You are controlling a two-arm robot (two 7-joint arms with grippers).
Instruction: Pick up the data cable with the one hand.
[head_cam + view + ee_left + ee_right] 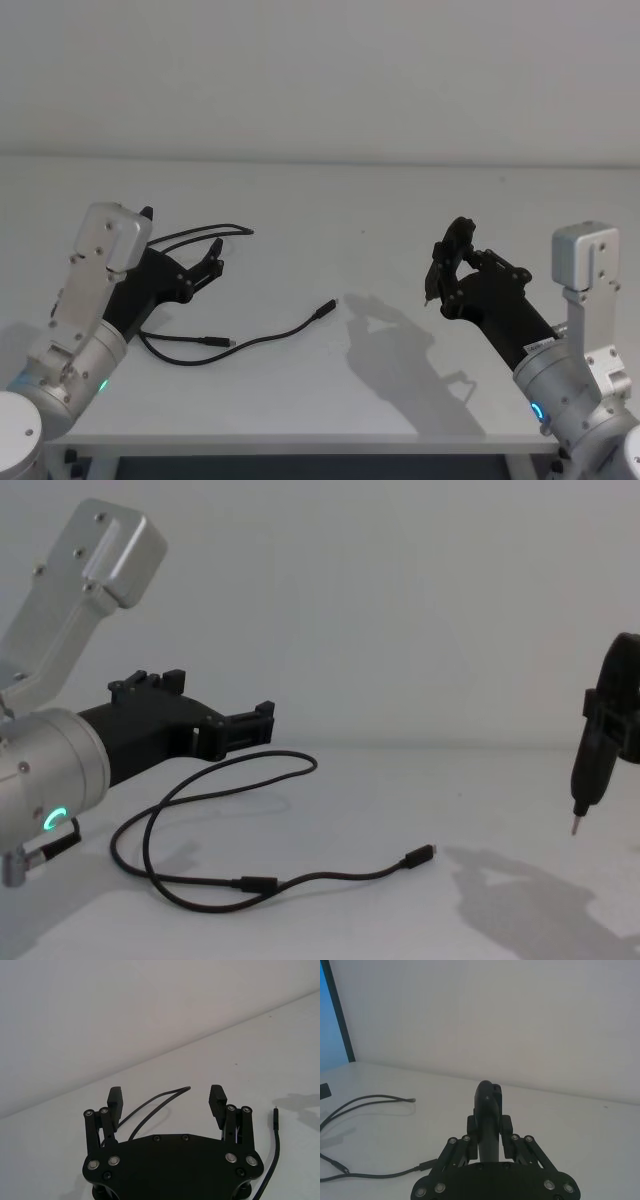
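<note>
Open table around data cable

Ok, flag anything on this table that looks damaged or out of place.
Nothing stands out. The data cable lies in loose loops on the table, both plugs looking whole. The left hand hovers open near its far loop; the right hand hangs apart to the right.

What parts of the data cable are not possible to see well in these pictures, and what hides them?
- Head view: the left end effector hides part of the data cable loop.
- Left wrist view: the end effector's own body covers the cable's middle, and the picture's edge cuts one strand off.
- Right wrist view: the picture's edge cuts the cable off.
- Chest view: the plug is too small to tell its type.
</note>
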